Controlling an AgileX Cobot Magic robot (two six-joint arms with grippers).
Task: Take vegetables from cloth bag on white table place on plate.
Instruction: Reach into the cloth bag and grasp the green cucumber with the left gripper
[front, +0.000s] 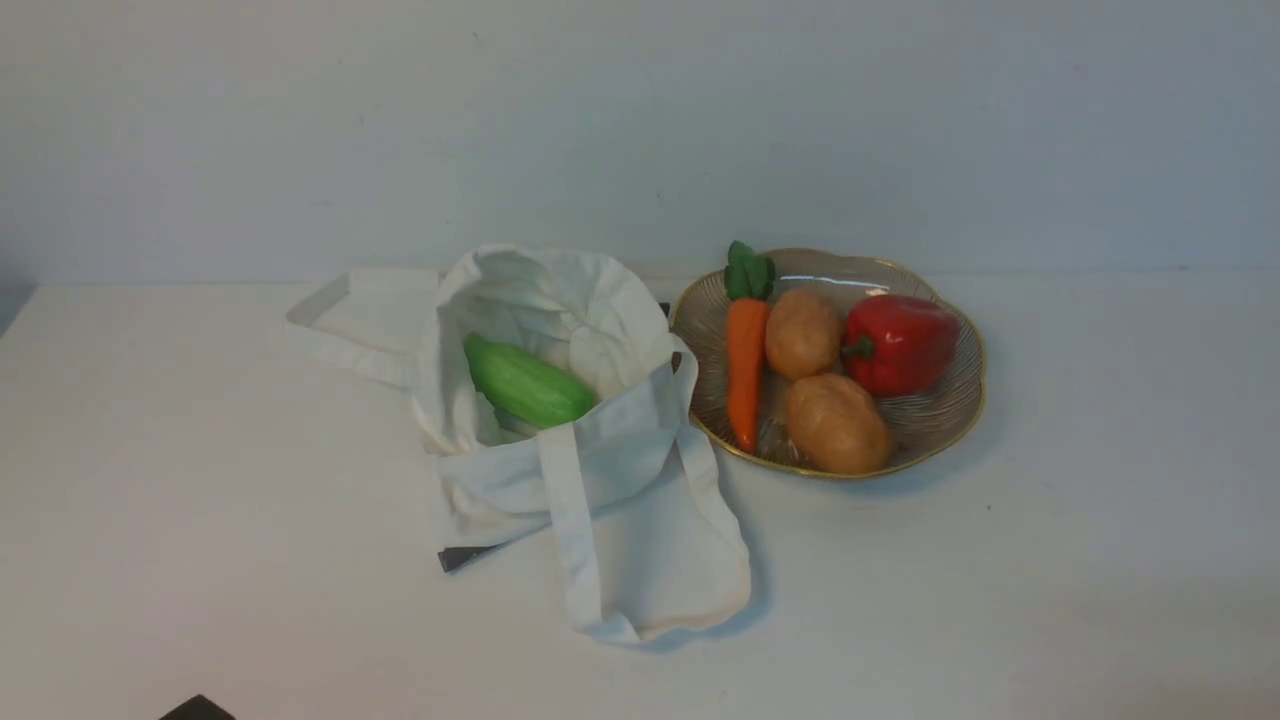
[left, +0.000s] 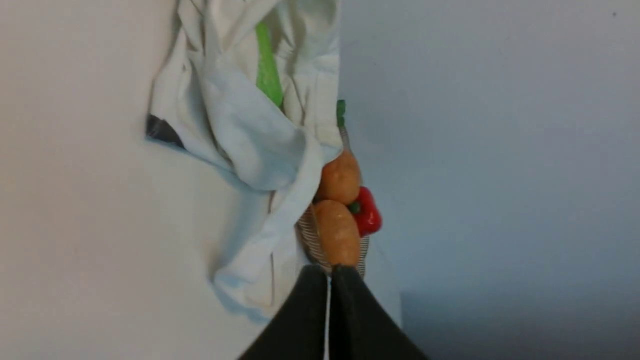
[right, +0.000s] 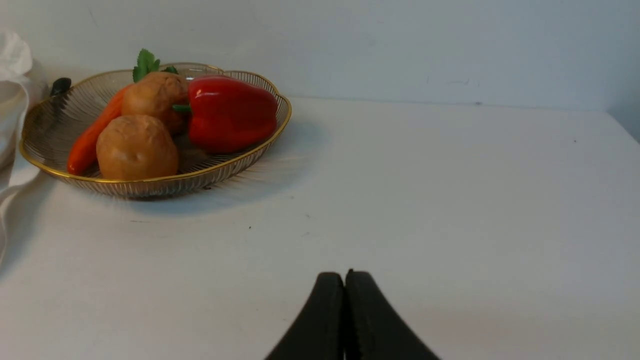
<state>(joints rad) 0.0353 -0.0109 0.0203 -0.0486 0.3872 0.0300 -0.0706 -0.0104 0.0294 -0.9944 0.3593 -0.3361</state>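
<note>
Vegetable (front: 528, 383) in the cloth bag (front: 650, 540), 9 o'clock of the plate (front: 940, 420), looks smooth, stiff, light (likely slippery); grasp mid-body. Left gripper (left: 329, 274) and right gripper (right: 344, 278): closed, empty.

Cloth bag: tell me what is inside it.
One bright green cucumber-like vegetable lies in the open mouth of the cloth bag, its lower edge hidden behind the front fabric. Anything deeper is covered by folds, so more cannot be ruled out.

Front view high, forward-facing, wrist views low, sharing plate (front: 940, 415)
</note>
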